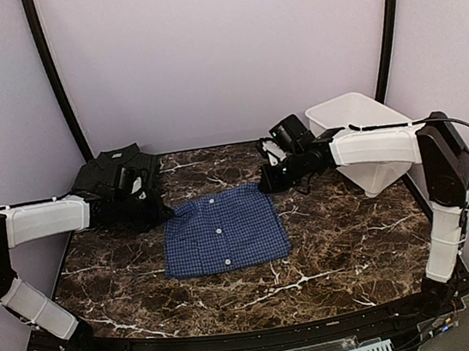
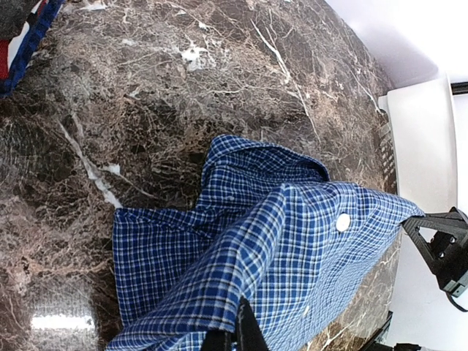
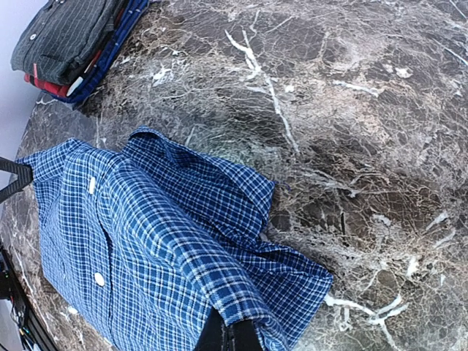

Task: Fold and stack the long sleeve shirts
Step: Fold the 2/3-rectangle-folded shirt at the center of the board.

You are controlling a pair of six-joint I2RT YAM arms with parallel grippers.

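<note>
A blue checked long sleeve shirt (image 1: 221,229) lies folded on the marble table, buttons up. My left gripper (image 1: 168,210) is shut on its far left corner, and my right gripper (image 1: 262,186) is shut on its far right corner. Both corners are lifted a little off the table. In the left wrist view the blue cloth (image 2: 292,241) drapes over the closed fingers (image 2: 248,333). The right wrist view shows the same shirt (image 3: 146,241) folded over its closed fingers (image 3: 219,338). At the back left a dark striped shirt (image 1: 113,170) tops a folded stack (image 3: 69,40) with red and blue edges beneath.
A white plastic basket (image 1: 368,136) stands tilted at the back right, just behind my right arm. The marble table (image 1: 339,248) ends at a dark curved rim near the arm bases. Purple walls close in the back and sides.
</note>
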